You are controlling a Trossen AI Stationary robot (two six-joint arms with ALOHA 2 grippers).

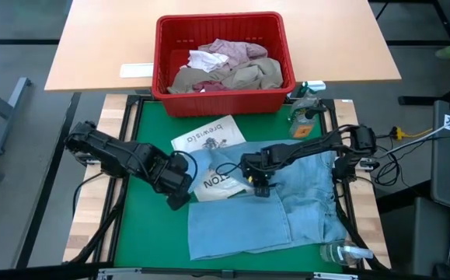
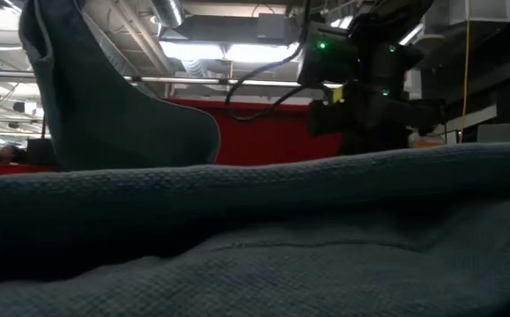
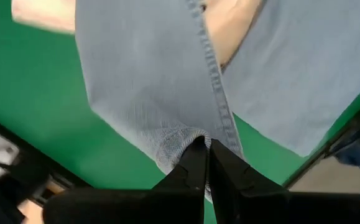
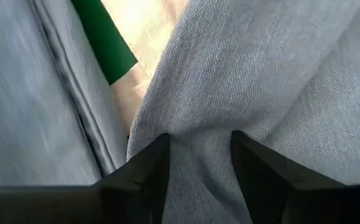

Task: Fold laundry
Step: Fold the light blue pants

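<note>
jeans [image 1: 263, 210]: light blue denim, spread over the green mat [image 1: 143, 225] at the near half of the table, its far-left part lapping onto a white printed shirt [image 1: 209, 140]; i read it as laid out with one leg lifted so i can fold it.
red basket [image 1: 223, 58]: on the wooden table past the mat, holding the rest of the laundry [image 1: 232, 66], pink and tan pieces, parked there until their turn.
left gripper [image 3: 206, 149]: fingers pressed together on a hem corner of the jeans at the denim's left edge, so i have a handle to lift and carry that edge over.
right gripper [image 4: 198, 146]: fingers spread, a ridge of denim bunched between them near the middle top of the jeans; not pinched yet, i judge it is placed to take the 2nd hold.
</note>
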